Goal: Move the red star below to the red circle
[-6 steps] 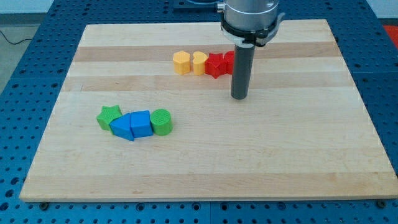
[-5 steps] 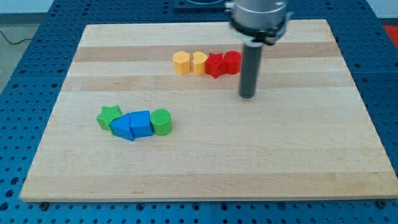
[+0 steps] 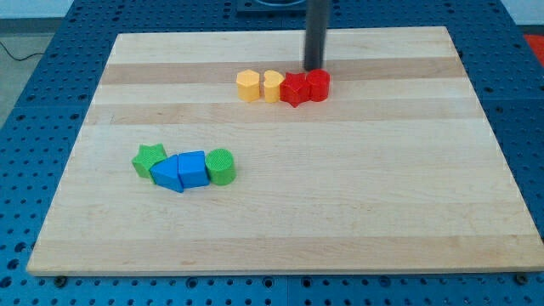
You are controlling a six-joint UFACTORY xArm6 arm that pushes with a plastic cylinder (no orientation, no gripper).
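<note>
One wooden board (image 3: 280, 212), blue pegboard (image 3: 34, 110) around

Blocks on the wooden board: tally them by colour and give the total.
Yellow: 2, a yellow hexagon block and a yellow heart-like block.
Red: 2, a red star block and a red circle block.
Green: 2, a green star block and a green circle block.
Blue: 2, two blue blocks, shapes unclear.
Total: 8.

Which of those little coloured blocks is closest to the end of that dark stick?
The red circle, at the right end of the upper row. My tip sits just above it in the view. The red star is next along; the others lie farther away.
</note>
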